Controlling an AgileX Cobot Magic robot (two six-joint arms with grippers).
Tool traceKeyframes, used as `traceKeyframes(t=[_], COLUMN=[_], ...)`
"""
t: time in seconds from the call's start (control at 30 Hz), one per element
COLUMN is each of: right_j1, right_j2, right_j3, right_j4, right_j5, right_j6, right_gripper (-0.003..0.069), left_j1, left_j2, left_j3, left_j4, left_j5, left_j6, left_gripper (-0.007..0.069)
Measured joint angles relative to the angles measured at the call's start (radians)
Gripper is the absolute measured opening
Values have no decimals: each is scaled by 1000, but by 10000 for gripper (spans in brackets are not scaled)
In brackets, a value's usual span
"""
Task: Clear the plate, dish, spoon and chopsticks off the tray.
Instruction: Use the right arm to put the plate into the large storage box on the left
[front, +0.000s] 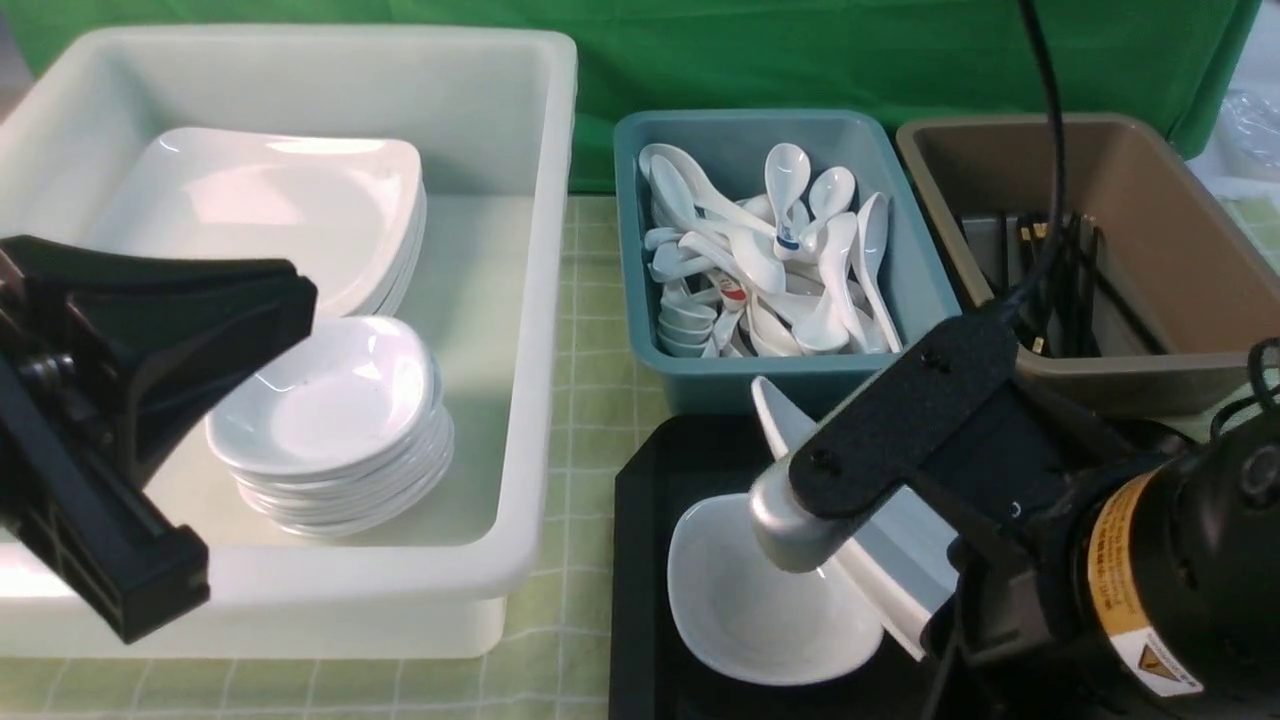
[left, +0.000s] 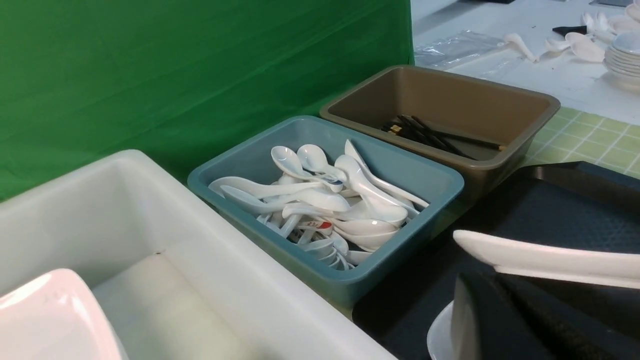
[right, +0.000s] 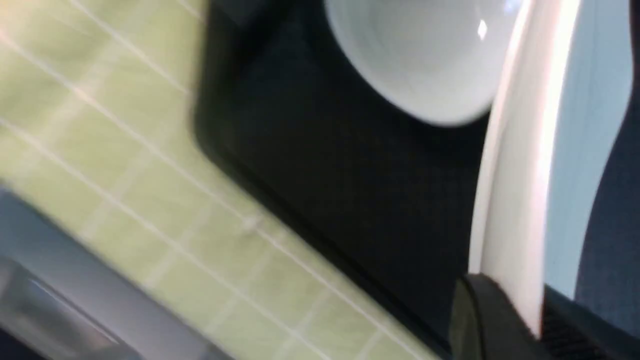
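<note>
My right gripper (right: 537, 320) is shut on the rim of the large white plate (front: 900, 560), which stands tilted on edge over the black tray (front: 640, 560). In the right wrist view the plate's rim (right: 520, 175) runs straight out from between the jaws. The small white dish (front: 760, 600) sits on the tray just beside the raised plate and also shows in the right wrist view (right: 425, 60). My left gripper (front: 290, 300) hangs shut and empty over the white bin. I see no spoon or chopsticks on the tray.
A white bin (front: 540, 300) at the left holds stacked large plates and a stack of small dishes (front: 340, 430). Behind the tray stand a teal bin (front: 640, 330) of white soup cutlery and a brown bin (front: 1200, 300) with black sticks. A green checked cloth (front: 580, 420) covers the table.
</note>
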Motion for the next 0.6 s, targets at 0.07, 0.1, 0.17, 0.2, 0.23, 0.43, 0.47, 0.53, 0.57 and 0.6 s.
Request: traceKeyframes(t=[0.07,0.1,0.17,0.2,0.23,0.43,0.47,0.53,0.57,0.6], right_j1=[31,43,60,62,63,30,14,-9,-27,-53], right_j2=[10,19,45,60,85,238,289,344,385,427], right_j3=[-83,-131,-228,-274,-352,-593,-627,-661,-684,-710], right_j4=[-8,-19,-49,-63,-79,-92,-75,-44,-20,8], right_j5=[1,2,1,1,-10,-256,-337,-413,-461,-511], right_j6=[-11,-25,-76,-130,-209,-677,-775,-877,-936,-994], right_gripper=[57,57,57,57,57,57,57,57,57,57], left_j1=[0,0,0,0,0,1,1,1,1,1], left_j2=[-18,-29,-54,-67,-93,-219,-246,-296,-323,-344], left_j3=[-21,-34,-64,-78,-95,-138,-140,-140,-140,-140], left_j4=[72,119,222,286,364,656,697,736,756,766], left_j5=[18,33,68,94,131,346,388,445,477,507], left_j6=[-62,-109,-212,-261,-346,-631,-672,-709,-728,-739], left_gripper=[11,11,11,11,11,11,11,11,11,11])
